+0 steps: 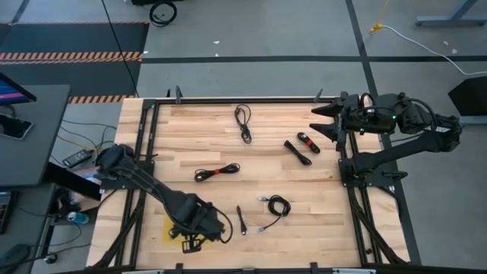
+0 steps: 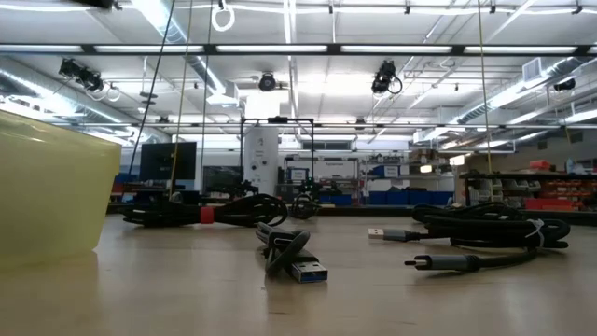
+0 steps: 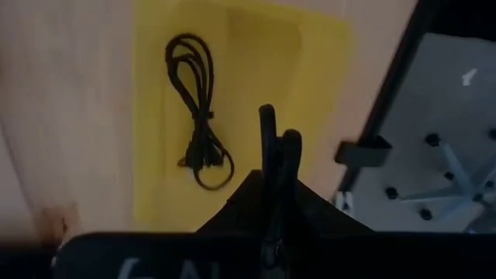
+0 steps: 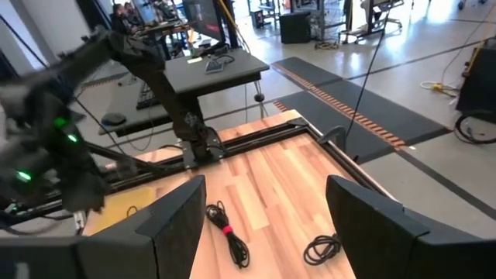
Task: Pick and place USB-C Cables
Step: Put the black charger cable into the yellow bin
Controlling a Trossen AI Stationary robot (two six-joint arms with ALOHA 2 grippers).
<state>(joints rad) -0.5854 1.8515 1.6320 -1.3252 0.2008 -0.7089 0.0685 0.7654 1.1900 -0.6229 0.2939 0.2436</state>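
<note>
Several short black USB-C cables lie loose on the wooden table: one coiled at the far middle (image 1: 243, 122), one with a red tie (image 1: 217, 173), two short bundles to the right (image 1: 303, 147), and two near the front (image 1: 275, 205), (image 1: 241, 219). One more cable (image 3: 198, 139) lies flat on the floor of a yellow bin (image 3: 310, 62). My left gripper (image 3: 279, 143) hangs shut on a cable above that bin at the near-left corner (image 1: 190, 242). My right gripper (image 1: 319, 122) waits open at the far right edge, its fingers spread wide (image 4: 271, 225).
The yellow bin (image 2: 47, 196) stands at the near-left, seen as a tall translucent wall in the low view. A black metal frame (image 1: 144, 137) rims the table. Bare wood lies between the scattered cables. People sit at desks far off (image 4: 124, 12).
</note>
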